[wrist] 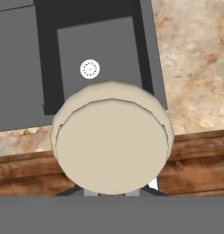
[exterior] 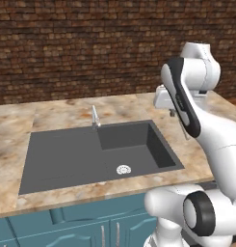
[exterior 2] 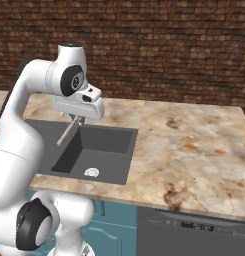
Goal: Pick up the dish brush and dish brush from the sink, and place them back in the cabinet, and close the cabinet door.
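My gripper (exterior 2: 76, 119) is shut on a dish brush (exterior 2: 69, 131), whose thin beige handle hangs down at a slant over the sink's (exterior 2: 109, 145) right part. From the left base view the gripper (exterior: 173, 113) hovers above the sink's (exterior: 66, 154) right rim, with the dish brush handle (exterior: 183, 126) below it. Seen end-on in the hand view, the dish brush's round beige end (wrist: 112, 139) covers my fingertips, and the dark sink (wrist: 99, 41) with its round drain (wrist: 89, 69) lies beyond. The cabinet and the cabinet door are out of view.
A small grey faucet (exterior: 95, 116) stands at the sink's back edge. Marbled beige counter (exterior 2: 194, 145) surrounds the basin, with a brick wall (exterior: 90, 48) behind. Low teal cupboards (exterior: 66, 226) and a dark dishwasher front (exterior 2: 194, 227) lie under the counter.
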